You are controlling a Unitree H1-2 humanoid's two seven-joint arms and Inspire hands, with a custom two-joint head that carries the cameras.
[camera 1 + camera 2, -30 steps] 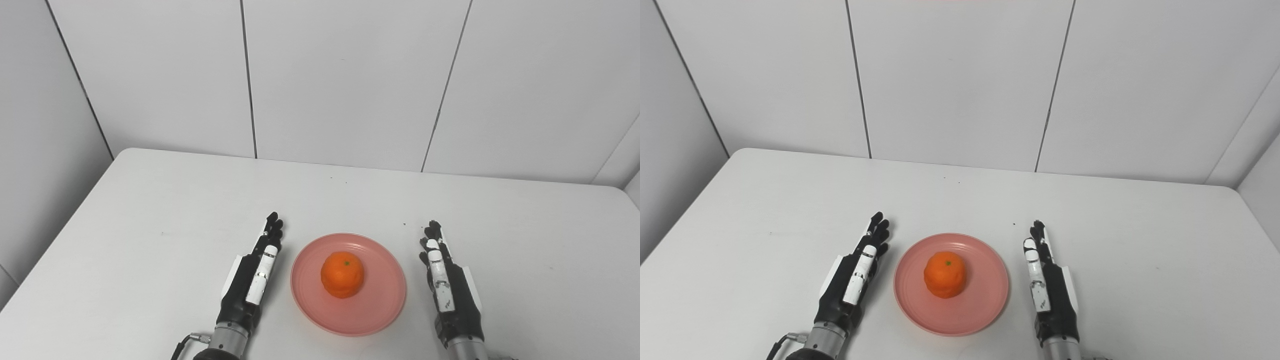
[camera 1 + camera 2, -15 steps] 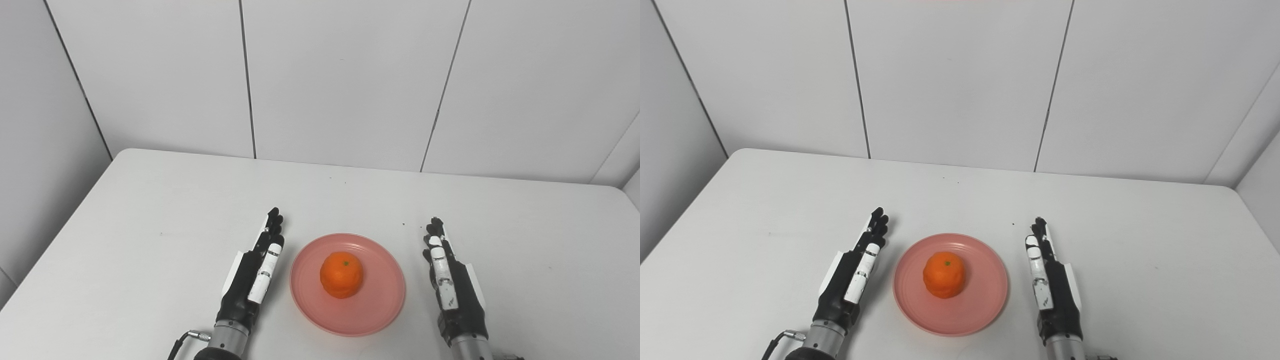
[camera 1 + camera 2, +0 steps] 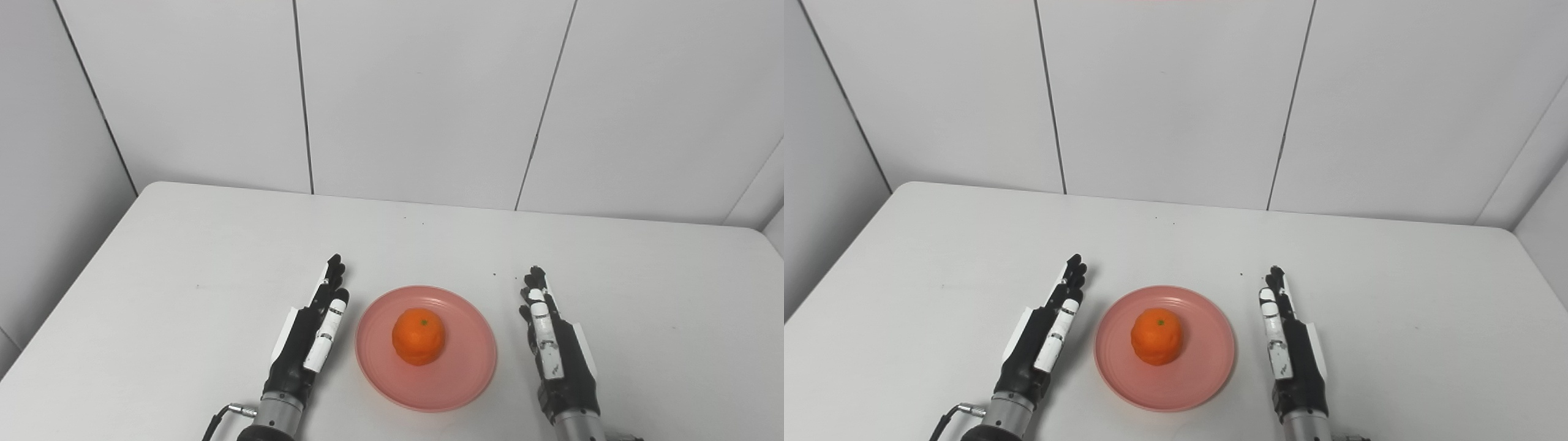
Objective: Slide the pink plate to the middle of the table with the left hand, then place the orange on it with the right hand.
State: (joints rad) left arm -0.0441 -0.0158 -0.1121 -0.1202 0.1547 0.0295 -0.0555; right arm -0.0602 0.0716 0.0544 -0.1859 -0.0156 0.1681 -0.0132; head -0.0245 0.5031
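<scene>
Orange point(image 3: 419, 335) resting on your pink plate point(image 3: 465, 373) mid-worktop point(image 3: 184, 257), your left hand point(image 3: 309, 340) and right hand point(image 3: 554, 352) flanking it, both released, fingers extended, grasping nothing.

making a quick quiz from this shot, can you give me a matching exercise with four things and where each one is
Things:
1. orange
2. plate
3. left hand
4. right hand

Places:
A. open, right of the plate
B. on the table, between the hands
C. open, left of the plate
D. on the plate

Pairs: 1-D, 2-B, 3-C, 4-A
</scene>
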